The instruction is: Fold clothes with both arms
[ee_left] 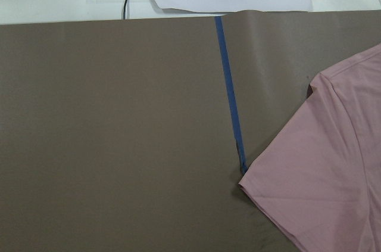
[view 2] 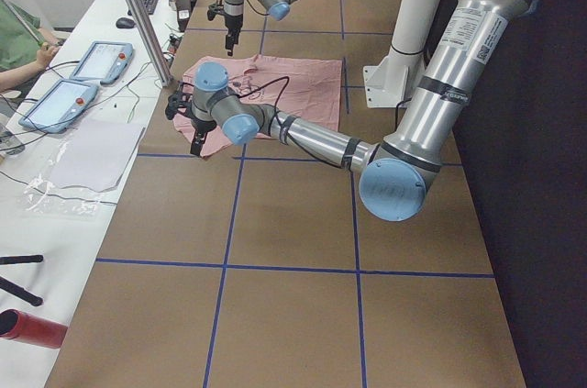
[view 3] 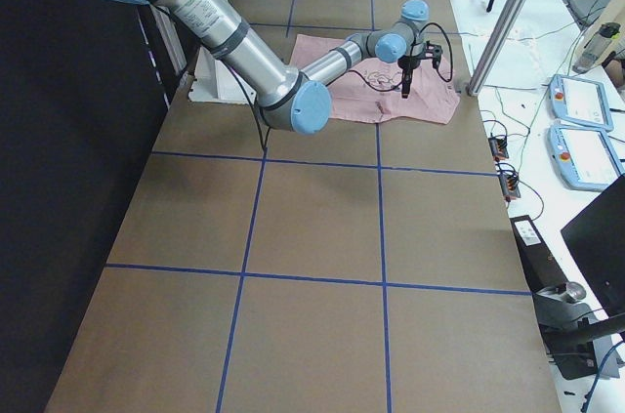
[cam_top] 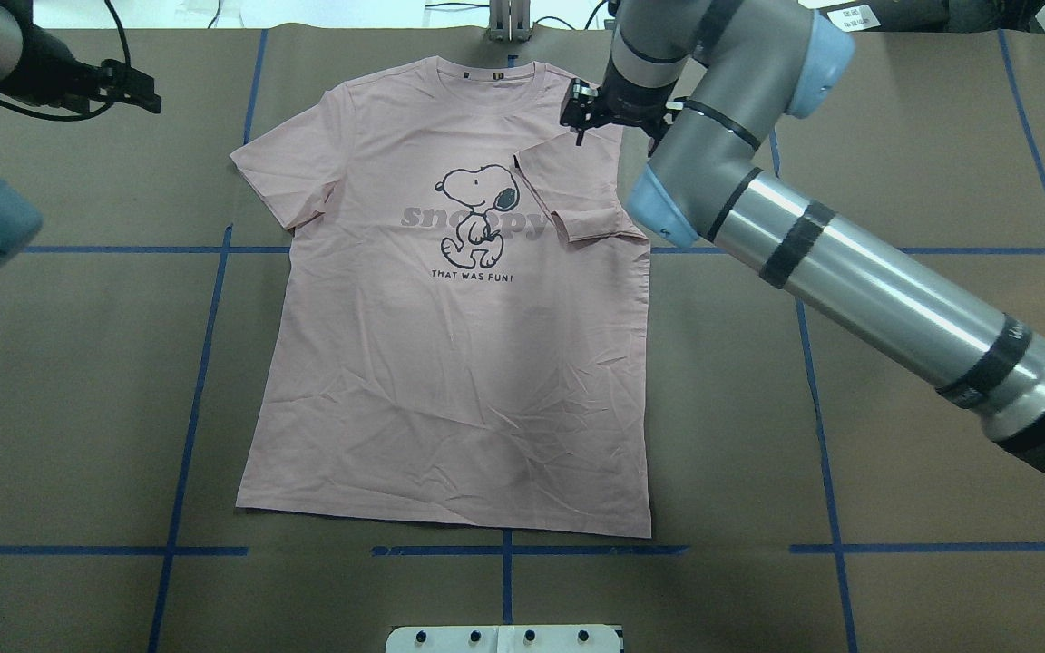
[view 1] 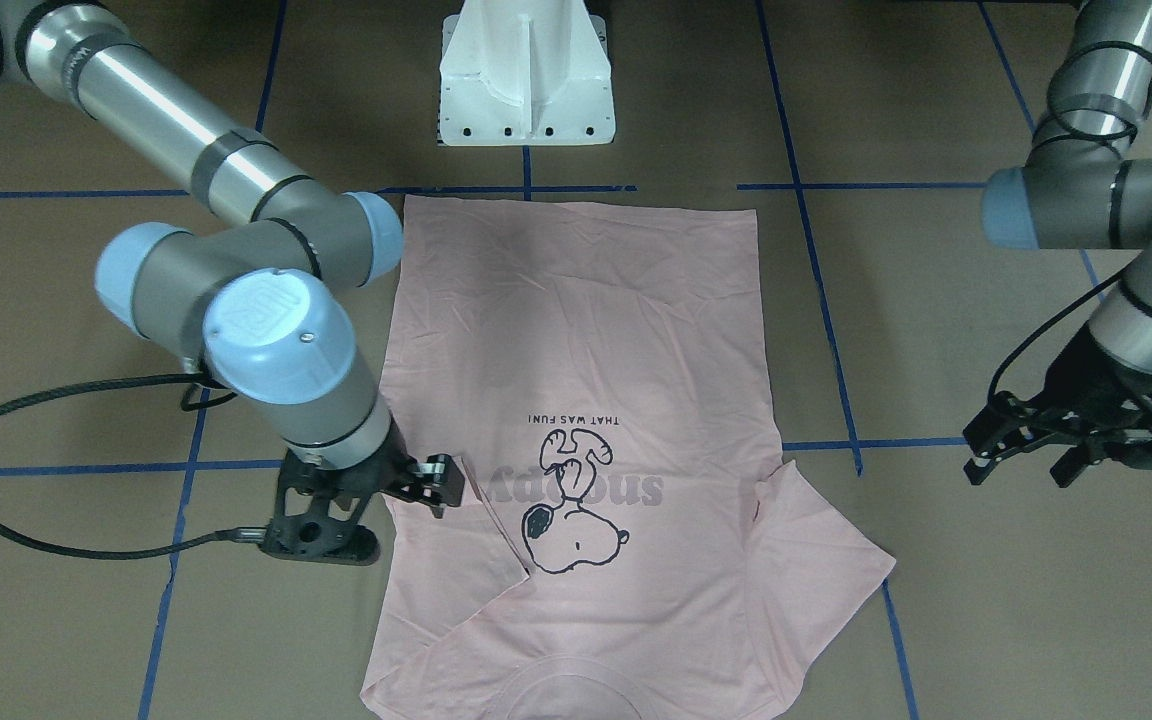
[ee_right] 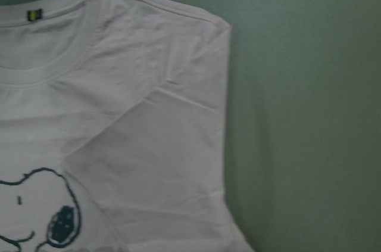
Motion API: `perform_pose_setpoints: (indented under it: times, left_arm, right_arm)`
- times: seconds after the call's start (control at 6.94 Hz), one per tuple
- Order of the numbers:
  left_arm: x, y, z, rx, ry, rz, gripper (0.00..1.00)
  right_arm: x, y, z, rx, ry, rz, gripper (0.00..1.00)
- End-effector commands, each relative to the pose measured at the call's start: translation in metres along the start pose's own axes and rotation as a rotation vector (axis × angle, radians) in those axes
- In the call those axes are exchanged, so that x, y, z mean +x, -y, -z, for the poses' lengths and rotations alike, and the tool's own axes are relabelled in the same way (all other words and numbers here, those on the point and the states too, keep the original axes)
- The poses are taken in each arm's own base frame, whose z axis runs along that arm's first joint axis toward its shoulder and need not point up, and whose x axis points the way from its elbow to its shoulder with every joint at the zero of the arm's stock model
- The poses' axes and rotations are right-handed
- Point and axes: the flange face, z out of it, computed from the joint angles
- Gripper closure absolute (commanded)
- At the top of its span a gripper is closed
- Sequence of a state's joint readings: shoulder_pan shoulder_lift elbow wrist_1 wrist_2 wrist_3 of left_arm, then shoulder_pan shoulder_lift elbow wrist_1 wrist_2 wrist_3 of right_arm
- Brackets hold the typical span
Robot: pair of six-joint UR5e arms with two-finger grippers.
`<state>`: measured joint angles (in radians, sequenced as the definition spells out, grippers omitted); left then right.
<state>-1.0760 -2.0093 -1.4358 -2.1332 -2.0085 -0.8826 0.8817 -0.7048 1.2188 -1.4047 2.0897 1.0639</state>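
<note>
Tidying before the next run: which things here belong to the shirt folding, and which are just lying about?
In the job: pink T-shirt, left gripper, right gripper.
Lying about: tablets, red tube.

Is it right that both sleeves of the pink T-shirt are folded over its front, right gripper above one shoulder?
No. Only the sleeve on the robot's right is folded over the front of the T-shirt; the other sleeve lies spread flat, as the overhead exterior view shows. The right gripper is above one shoulder.
</note>
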Motion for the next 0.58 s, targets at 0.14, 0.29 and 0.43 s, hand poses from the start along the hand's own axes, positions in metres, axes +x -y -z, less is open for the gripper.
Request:
perform_pose_setpoints:
  times: [0.14, 0.29, 0.43]
  left_arm:
    - [0.051, -0.029, -0.108, 0.073, 0.043, 0.005, 0.00]
    - [0.053, -0.033, -0.129, 0.062, 0.043, -0.004, 0.00]
    - [0.059, -0.037, -0.142, 0.088, 0.074, -0.014, 0.00]
  right_arm:
    - [0.091, 0.002, 0.022, -0.049, -0.023, 0.096, 0.00]
    - [0.093, 0.000, 0.016, -0.046, -0.021, 0.103, 0.00]
    - [0.092, 0.001, 0.018, -0.043, -0.020, 0.104, 0.00]
